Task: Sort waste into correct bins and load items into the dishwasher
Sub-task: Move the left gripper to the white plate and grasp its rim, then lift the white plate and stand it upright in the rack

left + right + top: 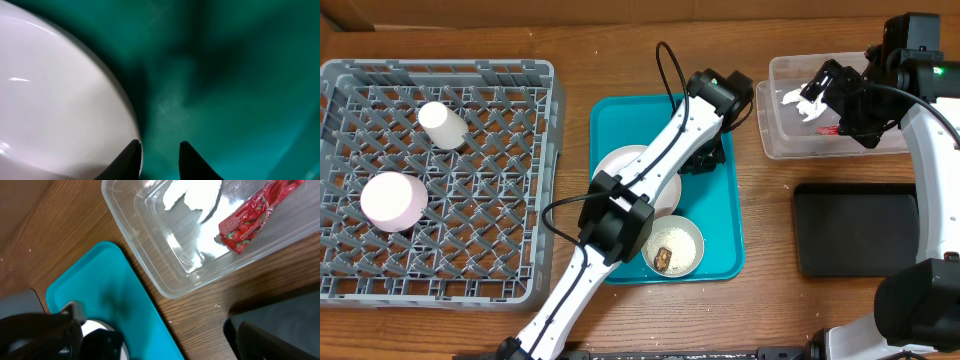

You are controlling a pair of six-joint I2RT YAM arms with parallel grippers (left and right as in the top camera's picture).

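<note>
Standing narrowly parted, left claw [159,152] sits at plate [55,100] rim; right claw [823,100] spread wide.

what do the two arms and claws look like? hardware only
Same build on both: white tubular links, black joint housings. The left arm has a thin black cable looping off it and a small green light near the wrist. The left claw has two black, pointed fingertips. The right arm also shows a green light, and the right claw is black.
</note>
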